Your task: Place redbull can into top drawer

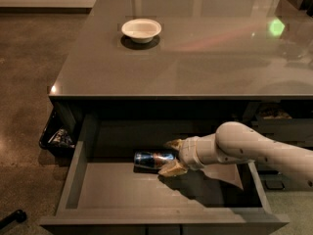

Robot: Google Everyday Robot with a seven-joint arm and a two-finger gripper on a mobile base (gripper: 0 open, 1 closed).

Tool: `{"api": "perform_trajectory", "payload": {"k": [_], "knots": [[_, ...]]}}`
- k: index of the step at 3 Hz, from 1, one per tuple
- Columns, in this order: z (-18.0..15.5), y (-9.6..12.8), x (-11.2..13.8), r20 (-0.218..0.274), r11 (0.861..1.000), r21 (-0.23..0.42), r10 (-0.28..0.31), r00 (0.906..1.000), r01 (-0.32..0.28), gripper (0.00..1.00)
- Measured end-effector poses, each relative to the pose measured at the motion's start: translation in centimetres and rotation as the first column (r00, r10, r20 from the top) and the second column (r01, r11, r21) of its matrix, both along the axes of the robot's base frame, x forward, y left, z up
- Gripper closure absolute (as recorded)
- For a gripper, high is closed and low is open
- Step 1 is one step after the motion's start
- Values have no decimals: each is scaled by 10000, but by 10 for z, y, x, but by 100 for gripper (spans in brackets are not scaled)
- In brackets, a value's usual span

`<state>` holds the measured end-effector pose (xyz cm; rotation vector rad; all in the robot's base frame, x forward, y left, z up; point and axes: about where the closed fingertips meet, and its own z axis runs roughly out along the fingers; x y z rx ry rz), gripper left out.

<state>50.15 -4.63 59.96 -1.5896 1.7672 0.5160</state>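
The redbull can (152,159), blue and silver, lies on its side on the grey floor of the pulled-out top drawer (73,180), near the drawer's middle. My gripper (172,156) reaches in from the right on a white arm. Its fingers are spread, one behind and one in front of the can's right end, with a small gap at the far finger. The can rests on the drawer floor.
A white bowl (141,29) stands on the grey counter top (205,58) at the back left. A dark bin with items (57,137) sits left of the drawer. Dark shelves (279,119) lie behind the arm at the right.
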Motion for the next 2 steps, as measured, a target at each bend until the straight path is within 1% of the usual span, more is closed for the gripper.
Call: {"api": "perform_trajectory", "payload": {"k": [1,2], "knots": [[0,0,0,-2,10000,1,5,10000,-5,0],[0,0,0,-3,10000,1,6,10000,-6,0]]}}
